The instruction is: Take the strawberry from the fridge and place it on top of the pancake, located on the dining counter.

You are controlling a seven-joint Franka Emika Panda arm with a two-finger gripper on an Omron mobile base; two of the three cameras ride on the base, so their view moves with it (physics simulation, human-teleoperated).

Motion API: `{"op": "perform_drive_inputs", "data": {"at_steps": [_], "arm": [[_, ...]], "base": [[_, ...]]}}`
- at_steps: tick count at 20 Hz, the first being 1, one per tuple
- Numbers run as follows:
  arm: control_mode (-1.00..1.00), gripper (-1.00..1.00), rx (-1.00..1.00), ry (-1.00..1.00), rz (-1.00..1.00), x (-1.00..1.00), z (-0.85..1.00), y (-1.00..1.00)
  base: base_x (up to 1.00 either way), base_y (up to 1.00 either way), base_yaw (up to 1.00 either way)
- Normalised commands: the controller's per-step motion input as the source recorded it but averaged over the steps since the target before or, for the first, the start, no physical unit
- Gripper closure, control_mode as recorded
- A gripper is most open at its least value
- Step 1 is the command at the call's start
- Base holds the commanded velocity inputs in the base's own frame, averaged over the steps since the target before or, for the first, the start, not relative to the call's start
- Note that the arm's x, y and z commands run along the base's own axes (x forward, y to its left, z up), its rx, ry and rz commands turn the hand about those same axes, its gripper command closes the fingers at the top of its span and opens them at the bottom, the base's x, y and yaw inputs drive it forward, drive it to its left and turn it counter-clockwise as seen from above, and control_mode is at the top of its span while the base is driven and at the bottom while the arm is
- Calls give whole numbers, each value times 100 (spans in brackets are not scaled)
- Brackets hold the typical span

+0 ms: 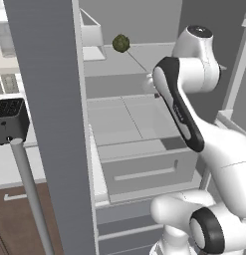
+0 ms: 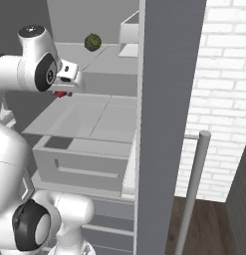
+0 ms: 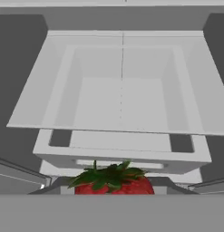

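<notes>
The fridge [image 1: 45,124] stands open in front of me, its grey door edge [image 2: 169,99] upright beside the pale shelves [image 2: 89,117]. My gripper [image 2: 63,92] hangs over the middle shelf, shut on the small red strawberry [image 2: 61,93]. In the hand view the strawberry [image 3: 114,183] with its green leaves sits right at the bottom, between the jaws, with the shelf and drawer below it. From the left base view the gripper [image 1: 155,93] is mostly hidden behind my forearm. The pancake and the dining counter are out of view.
A dark green bumpy ball [image 1: 121,43] [image 2: 92,42] lies on the upper shelf. A grey drawer [image 1: 144,172] [image 2: 79,164] juts out below the middle shelf. A long bar handle [image 2: 194,189] stands on the door, with a white brick wall [image 2: 224,99] behind it.
</notes>
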Motion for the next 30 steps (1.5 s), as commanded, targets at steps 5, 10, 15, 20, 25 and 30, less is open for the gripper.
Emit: {"op": "perform_drive_inputs", "data": {"at_steps": [5,10,15,20,25,30], "arm": [[-100,100,1,0,0,-39,-24,-5],[100,100,0,0,0,-9,-3,0],[100,100,0,0,0,0,0,0],[100,100,0,0,0,0,0,0],[100,100,0,0,0,0,0,0],[100,100,0,0,0,0,0,0]], "base": [[0,0,0],[-75,0,-1],[-100,0,-1],[-100,3,-2],[-100,3,-1],[-99,0,28]]}}
